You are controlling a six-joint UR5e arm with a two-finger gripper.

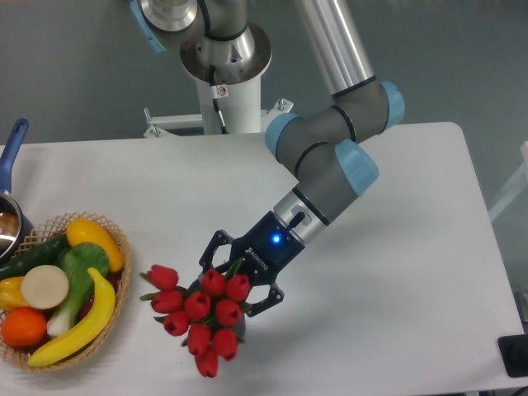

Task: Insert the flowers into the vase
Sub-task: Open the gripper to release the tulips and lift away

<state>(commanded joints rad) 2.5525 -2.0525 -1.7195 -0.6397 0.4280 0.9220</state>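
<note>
The flowers [198, 310], a bunch of red tulip heads on short green stems, hang near the table's front edge, tilted down and to the left. My gripper [235, 283] is shut on their stems from the upper right, its blue wrist light on. The vase [241, 329] stands right behind the bunch and is almost fully hidden. Only a dark grey sliver shows at the bunch's right edge. Whether the stems are inside its mouth cannot be told.
At the left edge a wicker basket [115, 239] holds toy fruit and vegetables. A pot with a blue handle [11, 147] sits behind it. The robot's base [224, 91] stands at the back. A black object [513, 356] lies at the front right corner.
</note>
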